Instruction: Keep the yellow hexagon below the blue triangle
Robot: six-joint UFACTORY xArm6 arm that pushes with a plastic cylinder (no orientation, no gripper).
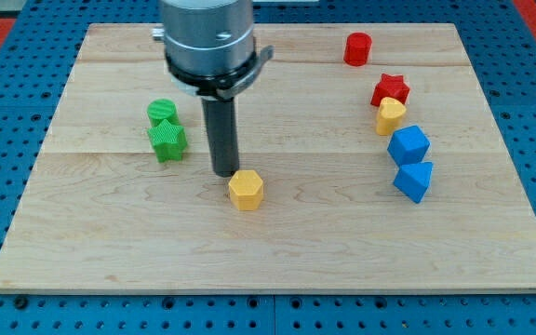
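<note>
The yellow hexagon (246, 189) lies near the middle of the wooden board, a little toward the view's bottom. The blue triangle (414, 180) lies at the view's right, at about the same height as the hexagon. My tip (225, 173) stands on the board just up and left of the yellow hexagon, close to it or touching it. The rod rises to the grey arm body at the view's top.
A blue cube (408, 145) sits just above the blue triangle, then a yellow heart (390, 115), a red star (390, 89) and a red cylinder (357, 48). A green cylinder (162, 112) and green star (167, 140) lie left of the rod. The board edge (277, 290) runs along the bottom.
</note>
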